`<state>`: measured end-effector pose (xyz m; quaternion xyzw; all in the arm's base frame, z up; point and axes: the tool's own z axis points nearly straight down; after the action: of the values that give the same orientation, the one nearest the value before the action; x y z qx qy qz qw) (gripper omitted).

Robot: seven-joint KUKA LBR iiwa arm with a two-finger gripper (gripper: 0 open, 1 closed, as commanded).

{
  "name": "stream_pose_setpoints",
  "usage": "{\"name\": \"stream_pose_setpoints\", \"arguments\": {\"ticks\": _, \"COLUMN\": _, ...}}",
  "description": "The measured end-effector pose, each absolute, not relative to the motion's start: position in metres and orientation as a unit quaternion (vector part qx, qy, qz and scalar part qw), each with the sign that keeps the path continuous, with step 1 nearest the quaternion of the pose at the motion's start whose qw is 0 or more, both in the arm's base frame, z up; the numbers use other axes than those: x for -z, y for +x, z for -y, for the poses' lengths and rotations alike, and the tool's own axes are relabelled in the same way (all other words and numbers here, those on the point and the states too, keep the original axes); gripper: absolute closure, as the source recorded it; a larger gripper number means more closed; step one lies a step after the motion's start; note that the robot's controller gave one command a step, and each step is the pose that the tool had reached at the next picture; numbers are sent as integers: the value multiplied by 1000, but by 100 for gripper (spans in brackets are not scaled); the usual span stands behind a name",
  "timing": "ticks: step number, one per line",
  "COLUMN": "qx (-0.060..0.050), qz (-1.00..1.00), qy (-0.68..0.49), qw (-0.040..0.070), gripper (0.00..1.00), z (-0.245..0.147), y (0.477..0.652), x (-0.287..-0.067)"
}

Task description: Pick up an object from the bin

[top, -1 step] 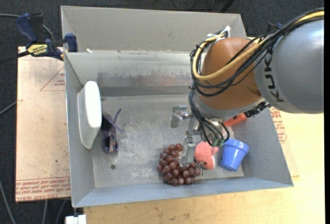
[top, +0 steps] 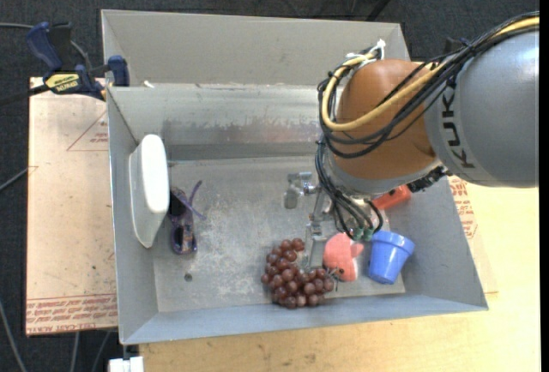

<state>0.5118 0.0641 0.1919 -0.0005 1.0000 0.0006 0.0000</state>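
Notably, whether the gripper (top: 314, 235) is parted cannot be told; low between the grape bunch (top: 296, 274) and the pink lump (top: 343, 257), it may snag both and slip.

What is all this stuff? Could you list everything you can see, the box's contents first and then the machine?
bin: one, grey metal, middle of the view
oblong thing: one, white, leaning on the bin's left wall
small tangled thing: one, purple, just right of the white one
bunch of grapes: one, dark red, by the front wall
soft lump: one, pink, right beside the grapes
cup: one, blue, tilted, right of the pink lump
flat piece: one, orange-red, partly hidden under the arm
pincer: one, metal, above the grapes and the lump
arm: one, grey with an orange cover, reaching in from the right
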Motion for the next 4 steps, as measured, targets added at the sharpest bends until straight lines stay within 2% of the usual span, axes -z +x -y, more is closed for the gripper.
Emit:
{"name": "stream_pose_setpoints", "arguments": {"ticks": 1, "qx": -1, "qz": -1000, "qy": -26, "qw": 3, "gripper": 0, "z": -61, "y": 508, "x": -169}}
{"name": "stream_pose_setpoints", "arguments": {"ticks": 2, "qx": -1, "qz": -997, "qy": -77, "qw": 2, "gripper": 0, "z": -42, "y": 499, "x": -109}}
{"name": "stream_pose_setpoints", "arguments": {"ticks": 3, "qx": -2, "qz": -994, "qy": -113, "qw": 2, "gripper": 100, "z": -44, "y": 516, "x": -73}}
{"name": "stream_pose_setpoints", "arguments": {"ticks": 4, "qx": -2, "qz": -994, "qy": -113, "qw": 2, "gripper": 100, "z": -44, "y": 516, "x": -73}}
